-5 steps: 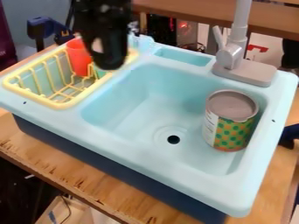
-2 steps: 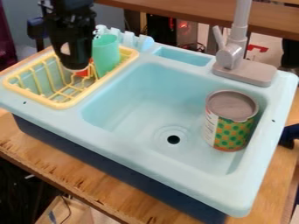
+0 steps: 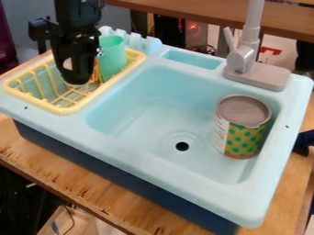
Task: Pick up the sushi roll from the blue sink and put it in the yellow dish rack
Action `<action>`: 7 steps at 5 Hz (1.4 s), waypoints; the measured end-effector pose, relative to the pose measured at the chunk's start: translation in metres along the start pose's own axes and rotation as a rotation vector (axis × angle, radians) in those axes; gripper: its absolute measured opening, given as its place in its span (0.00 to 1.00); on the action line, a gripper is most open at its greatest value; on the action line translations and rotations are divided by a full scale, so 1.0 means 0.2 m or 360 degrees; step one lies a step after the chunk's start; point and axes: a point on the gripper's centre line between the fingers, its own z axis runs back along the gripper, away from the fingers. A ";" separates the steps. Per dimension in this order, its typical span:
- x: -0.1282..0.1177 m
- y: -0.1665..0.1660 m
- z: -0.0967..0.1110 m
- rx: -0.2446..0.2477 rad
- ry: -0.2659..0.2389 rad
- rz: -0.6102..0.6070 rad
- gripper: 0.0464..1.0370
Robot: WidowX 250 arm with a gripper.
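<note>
The black gripper [image 3: 76,75] hangs down into the yellow dish rack [image 3: 64,110] at the left of the sink. Most of a red cup is hidden behind it; a sliver of red shows at its right edge. Just right of the gripper, a green cup [image 3: 111,58] stands upright in the rack. Inside the light blue basin [image 3: 131,119], near its right wall, a can [image 3: 240,131] with a grey lid and a green and orange dotted label stands upright.
A grey faucet [image 3: 245,55] rises from the sink's back right corner. Light blue scalloped pieces [image 3: 138,40] stand behind the rack. The sink unit rests on a wooden table [image 3: 92,183].
The gripper has moved left, away from in front of the green cup, and then lower into the rack, covering the red cup. The can has stayed put.
</note>
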 end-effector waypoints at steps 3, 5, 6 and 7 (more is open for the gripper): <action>0.01 0.07 -0.14 -0.0045 -0.0030 -0.0043 0.49; -0.04 0.07 -0.25 -0.0157 -0.0049 -0.0042 0.49; -0.05 0.07 -0.25 -0.0196 -0.0057 -0.0032 0.55; -0.05 0.07 -0.19 -0.0252 -0.0083 0.0028 0.84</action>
